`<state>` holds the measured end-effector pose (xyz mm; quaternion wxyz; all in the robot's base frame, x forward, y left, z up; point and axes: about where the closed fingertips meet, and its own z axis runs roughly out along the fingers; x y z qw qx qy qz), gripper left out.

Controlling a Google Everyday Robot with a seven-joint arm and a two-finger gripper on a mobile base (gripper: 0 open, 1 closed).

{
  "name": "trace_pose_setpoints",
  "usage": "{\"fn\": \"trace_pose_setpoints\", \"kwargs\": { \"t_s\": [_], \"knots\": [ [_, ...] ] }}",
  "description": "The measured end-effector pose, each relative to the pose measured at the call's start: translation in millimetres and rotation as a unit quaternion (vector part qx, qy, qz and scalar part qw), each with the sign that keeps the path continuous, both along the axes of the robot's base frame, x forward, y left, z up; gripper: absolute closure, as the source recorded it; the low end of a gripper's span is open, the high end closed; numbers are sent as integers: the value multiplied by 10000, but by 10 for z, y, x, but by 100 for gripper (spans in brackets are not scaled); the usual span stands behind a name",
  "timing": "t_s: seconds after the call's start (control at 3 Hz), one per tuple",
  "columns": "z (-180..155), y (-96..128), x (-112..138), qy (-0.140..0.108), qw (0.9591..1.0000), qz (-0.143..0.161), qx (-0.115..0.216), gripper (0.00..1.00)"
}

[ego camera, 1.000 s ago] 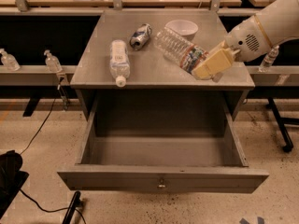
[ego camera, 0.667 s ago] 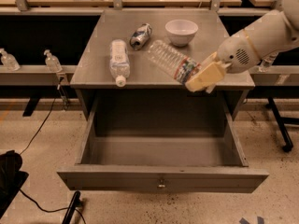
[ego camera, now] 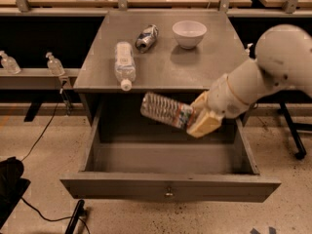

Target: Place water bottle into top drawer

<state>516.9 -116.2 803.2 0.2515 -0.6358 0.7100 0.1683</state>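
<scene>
The water bottle [ego camera: 165, 110], small, clear and ribbed with a red-marked label band, lies nearly level in the air over the open top drawer [ego camera: 165, 160]. My gripper [ego camera: 200, 119] is shut on its cap end, which is hidden by the tan fingers [ego camera: 204, 123]. The bottle's base points left. The drawer is pulled fully out, with a grey front panel and a small knob [ego camera: 168, 194] at its centre. My white arm [ego camera: 263, 72] comes in from the right.
On the cabinet top [ego camera: 195, 62] lie a larger clear bottle with a white label [ego camera: 124, 63], a blue-and-silver can [ego camera: 146, 37] and a white bowl [ego camera: 189, 33]. Two small bottles [ego camera: 54, 63] stand on a shelf at left. A black cable [ego camera: 39, 145] runs over the floor.
My gripper has carried the water bottle down and towards the front, from above the cabinet top to over the open drawer. The bottle has tilted closer to level.
</scene>
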Motion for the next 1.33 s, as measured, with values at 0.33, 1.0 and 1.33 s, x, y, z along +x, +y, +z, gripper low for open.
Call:
{"fn": "trace_pose_setpoints", "kwargs": {
  "t_s": [0.33,1.0,1.33],
  "knots": [
    [-981,61,-175,136,9913,1018,-817,100],
    [-1604,76,-6,606,9921,706,-841,83],
    [-1637,85,25,621,9929,632,-796,59]
  ]
}}
